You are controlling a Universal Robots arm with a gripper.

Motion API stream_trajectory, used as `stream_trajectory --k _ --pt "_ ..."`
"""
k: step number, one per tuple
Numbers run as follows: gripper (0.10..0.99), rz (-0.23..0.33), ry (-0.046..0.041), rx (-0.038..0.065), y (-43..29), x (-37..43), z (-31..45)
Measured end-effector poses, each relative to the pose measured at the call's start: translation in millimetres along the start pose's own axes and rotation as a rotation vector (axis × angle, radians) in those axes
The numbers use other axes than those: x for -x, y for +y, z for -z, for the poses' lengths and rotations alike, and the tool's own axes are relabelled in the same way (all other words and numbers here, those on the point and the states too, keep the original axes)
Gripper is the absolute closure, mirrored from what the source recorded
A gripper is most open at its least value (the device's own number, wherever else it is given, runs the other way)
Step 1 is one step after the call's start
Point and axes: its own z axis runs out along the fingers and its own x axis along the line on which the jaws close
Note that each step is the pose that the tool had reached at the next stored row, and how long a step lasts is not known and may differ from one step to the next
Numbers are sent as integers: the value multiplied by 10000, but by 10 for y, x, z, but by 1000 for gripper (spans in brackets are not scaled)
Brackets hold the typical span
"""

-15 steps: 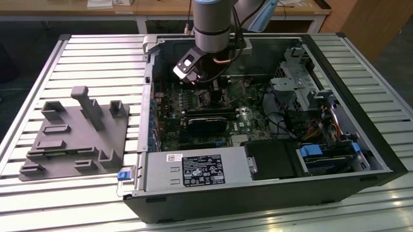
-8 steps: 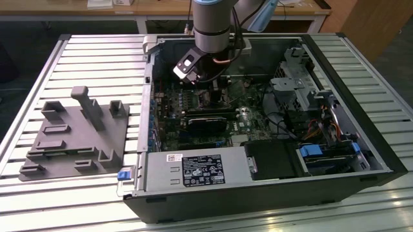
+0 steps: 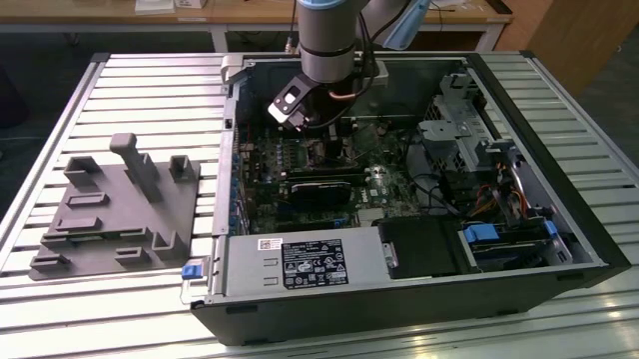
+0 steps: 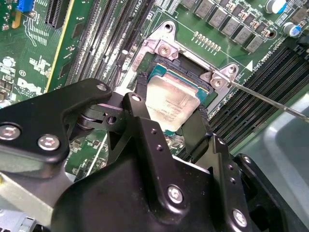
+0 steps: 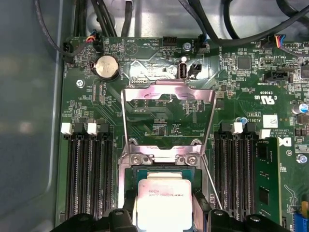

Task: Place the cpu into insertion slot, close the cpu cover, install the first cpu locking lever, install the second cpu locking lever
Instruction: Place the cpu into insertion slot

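I see my gripper (image 4: pixel 169 113) clamped on the cpu (image 4: pixel 170 100), small dark print across its silvery top, at the insertion slot (image 4: pixel 183 71); the cpu cover (image 5: pixel 169 92) stands open.

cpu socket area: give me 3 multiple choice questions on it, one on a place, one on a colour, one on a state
1. Where is the cpu? A. on the grey fixture B. between the jaws over the insertion slot C. on the power supply
2. What colour is the motherboard? A. red B. white C. green
3. How is the cpu cover? A. swung open, back from the slot B. shut over the cpu C. outside the case
Answers: B, the gripper holds the cpu by two edges over the slot; C, green shows in both wrist views; A, its frame is swung back, off the slot.
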Motion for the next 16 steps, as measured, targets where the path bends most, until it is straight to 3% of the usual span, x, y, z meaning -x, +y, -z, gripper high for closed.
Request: stream_trajectory --k 16 --pt "537 1 2 2 -3 -7 -22"
